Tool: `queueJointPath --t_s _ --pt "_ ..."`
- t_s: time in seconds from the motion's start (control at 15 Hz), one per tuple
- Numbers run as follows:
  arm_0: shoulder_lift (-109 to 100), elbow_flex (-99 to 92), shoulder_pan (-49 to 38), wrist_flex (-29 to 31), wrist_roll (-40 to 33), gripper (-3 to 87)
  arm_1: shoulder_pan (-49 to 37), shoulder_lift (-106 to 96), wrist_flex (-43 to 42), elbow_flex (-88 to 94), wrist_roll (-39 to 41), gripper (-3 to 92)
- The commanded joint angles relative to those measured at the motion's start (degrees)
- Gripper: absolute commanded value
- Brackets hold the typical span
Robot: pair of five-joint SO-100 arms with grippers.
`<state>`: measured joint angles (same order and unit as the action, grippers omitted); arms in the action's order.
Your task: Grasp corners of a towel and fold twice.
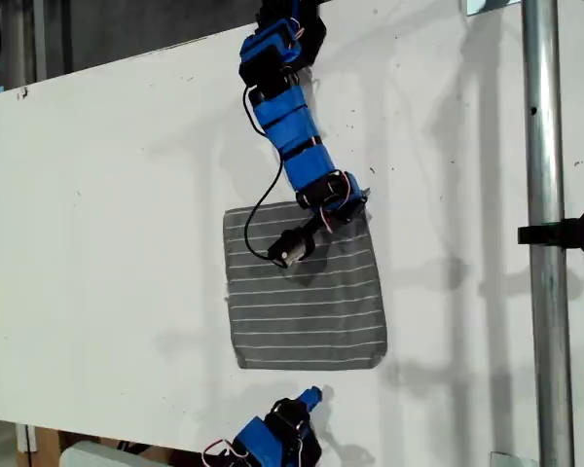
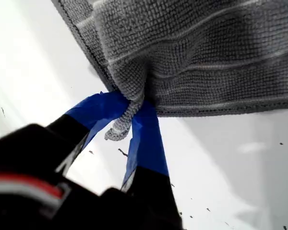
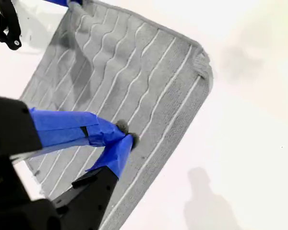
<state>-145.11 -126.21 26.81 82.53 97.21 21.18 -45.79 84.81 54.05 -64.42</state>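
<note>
The striped grey towel (image 1: 307,306) lay flat on the white desk (image 1: 127,195). One corner (image 2: 119,130), upper right in the exterior view, was clamped in the first tool (image 2: 132,112). The second tool (image 3: 125,138) was held closed and empty near the opposite edge.

A white table (image 1: 97,214) filled most of the exterior view, its surface marked by small dark specks and soft shadows. A vertical metal pole (image 1: 545,243) carrying a black clamp (image 1: 569,233) stood at the exterior view's right.

towel (image 1: 307,302) on table (image 1: 107,224), centre
</note>
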Motion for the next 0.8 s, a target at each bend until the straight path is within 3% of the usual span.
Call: queueJointPath --t_s 0.0,0.2,0.33,0.6,0.73 --pt "5.19 7.47 1.49 -3.96 -0.79 15.8 -1.05 -2.9 -0.62 -0.44 0.0 -0.3" --pt "21.8 21.45 3.6 -6.24 -9.49 21.4 -1.49 -2.29 -2.29 -0.44 0.18 -0.3" --pt "27.07 25.05 4.13 -5.45 -11.6 19.8 -1.67 -2.29 -3.25 -0.18 0.35 -0.3" --pt "39.55 20.21 5.36 -8.0 -6.94 19.4 -1.23 -2.72 -3.34 -0.18 0.35 -0.3" --pt "46.23 19.42 6.24 -13.01 -4.92 20.5 -0.97 -2.9 -3.43 -0.18 0.35 -0.3"
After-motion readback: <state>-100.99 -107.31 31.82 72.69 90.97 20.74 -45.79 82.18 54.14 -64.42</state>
